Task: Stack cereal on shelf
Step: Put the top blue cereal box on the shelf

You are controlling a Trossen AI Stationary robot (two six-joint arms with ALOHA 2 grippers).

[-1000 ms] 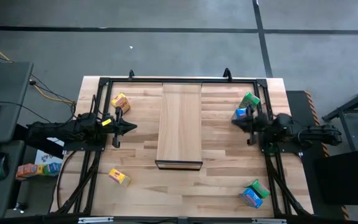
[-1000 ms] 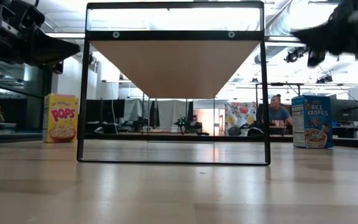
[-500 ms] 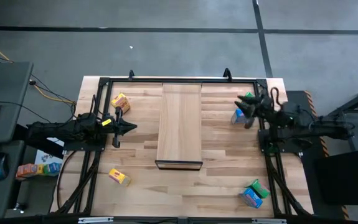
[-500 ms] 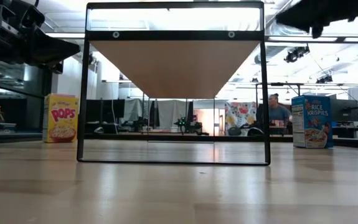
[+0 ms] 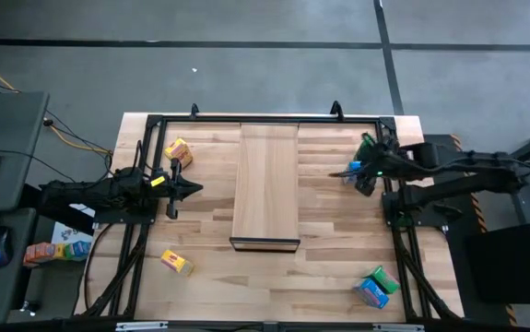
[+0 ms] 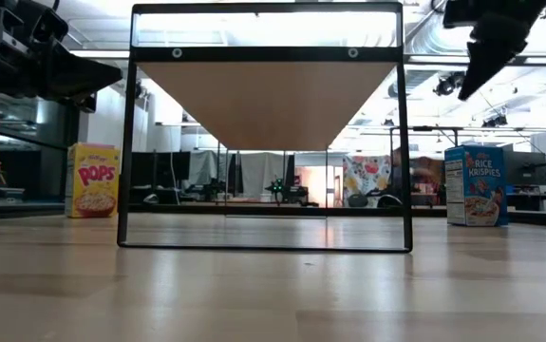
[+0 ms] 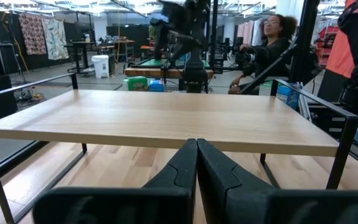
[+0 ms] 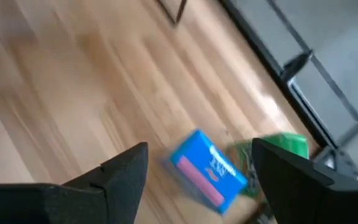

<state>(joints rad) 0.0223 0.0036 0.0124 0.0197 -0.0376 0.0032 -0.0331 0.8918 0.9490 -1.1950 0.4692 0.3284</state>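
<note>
Listing what sits on the table (image 5: 274, 277), item by item:

Shelf: pale wooden board (image 5: 266, 184) on a black frame, standing mid-table between the two arms; nothing on its top.

Right gripper: (image 5: 360, 172) hovers at the far right of the table, its fingers spread wide apart with nothing between them.

Blue box, far right: (image 8: 207, 169) lies on the tabletop directly below the right gripper, seen in the gap between the spread fingers but apart from them; the high view shows it just beside the fingertips.

Green box, far right: (image 8: 272, 155) lies touching or just beside that blue box, on the side toward the table's far right corner.

Left gripper: (image 5: 191, 189) waits left of the shelf, its fingers pressed together, pinching nothing.

Yellow box, far left: (image 5: 177, 150) rests near the far left corner, near the left gripper but apart from it.

Yellow box, near left: (image 5: 177, 264) lies toward the near left edge, well apart from both grippers.

Blue and green pair, near right: (image 5: 375, 287) lie together by the near right corner, well apart from the right gripper.
</note>
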